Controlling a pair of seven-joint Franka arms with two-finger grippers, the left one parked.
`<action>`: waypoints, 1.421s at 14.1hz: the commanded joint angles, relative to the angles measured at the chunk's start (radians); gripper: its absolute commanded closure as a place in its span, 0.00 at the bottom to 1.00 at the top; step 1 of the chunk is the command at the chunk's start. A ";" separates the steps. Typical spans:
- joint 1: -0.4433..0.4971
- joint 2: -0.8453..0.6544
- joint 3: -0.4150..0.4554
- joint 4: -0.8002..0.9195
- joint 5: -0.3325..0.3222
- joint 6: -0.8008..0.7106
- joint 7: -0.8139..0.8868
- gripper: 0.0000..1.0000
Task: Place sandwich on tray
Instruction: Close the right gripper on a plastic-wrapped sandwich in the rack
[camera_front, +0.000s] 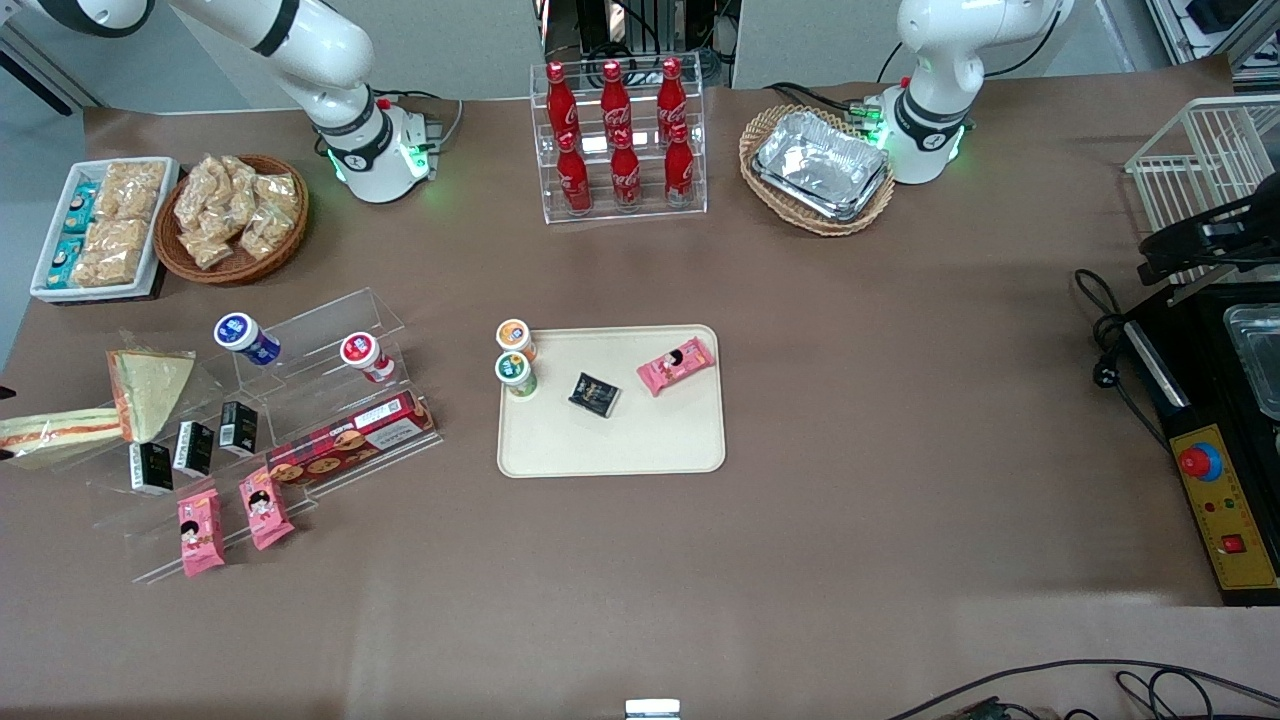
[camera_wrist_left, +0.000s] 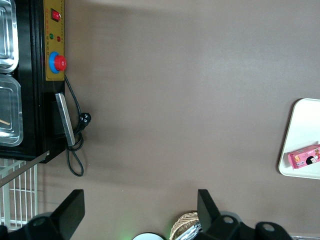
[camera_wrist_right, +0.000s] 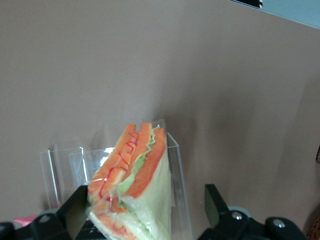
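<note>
The sandwich (camera_front: 62, 430) lies edge-on with white bread and red-orange and green stripes, at the working arm's end of the table, on a clear acrylic stand. In the right wrist view the sandwich (camera_wrist_right: 132, 185) sits between the fingers of my gripper (camera_wrist_right: 145, 202). One finger (camera_wrist_right: 75, 207) touches its wrap and the other finger (camera_wrist_right: 215, 205) stands apart from it, so the gripper is open. In the front view the gripper is almost wholly out of frame. The cream tray (camera_front: 610, 445) lies mid-table; its corner also shows in the left wrist view (camera_wrist_left: 300, 130).
On the tray are two cups (camera_front: 516, 357), a black packet (camera_front: 594, 394) and a pink snack (camera_front: 676, 365). A second wedge (camera_front: 152, 388) lies beside the sandwich. The acrylic stand (camera_front: 330, 400) holds cups, black boxes, a biscuit box and pink snacks. A cola rack (camera_front: 618, 140) and baskets stand farther from the front camera.
</note>
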 joint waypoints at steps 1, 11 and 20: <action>0.008 0.020 0.001 0.009 0.004 0.009 0.032 0.00; 0.000 -0.036 0.005 0.014 0.002 -0.091 0.033 0.00; 0.014 -0.027 0.009 0.020 0.002 -0.086 0.078 0.00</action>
